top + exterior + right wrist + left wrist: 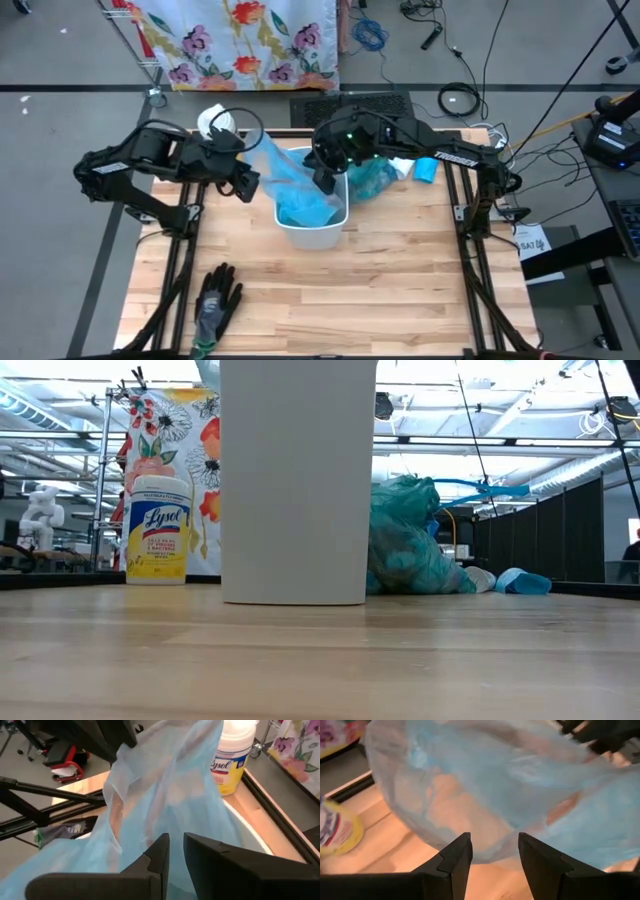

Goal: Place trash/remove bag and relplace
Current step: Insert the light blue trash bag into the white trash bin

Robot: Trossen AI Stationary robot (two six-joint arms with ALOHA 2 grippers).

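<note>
Blue bag (300, 185) film lies just past the left gripper (492, 851) jaws — parted, empty — right jaws narrowly apart.

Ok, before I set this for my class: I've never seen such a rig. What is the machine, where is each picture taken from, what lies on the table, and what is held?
It is a robot with two dark arms, each ending in two fingers. One camera looks straight down on the table, one looks level across it, and one sits on each wrist. On the wooden table stand a white bin, a Lysol tub and a full, tied teal bag. A work glove lies near the front. A thin light-blue bag is draped over the bin. The right gripper seems to pinch this bag at the bin's rim. The left gripper is at the bag's other side, fingers open.
</note>
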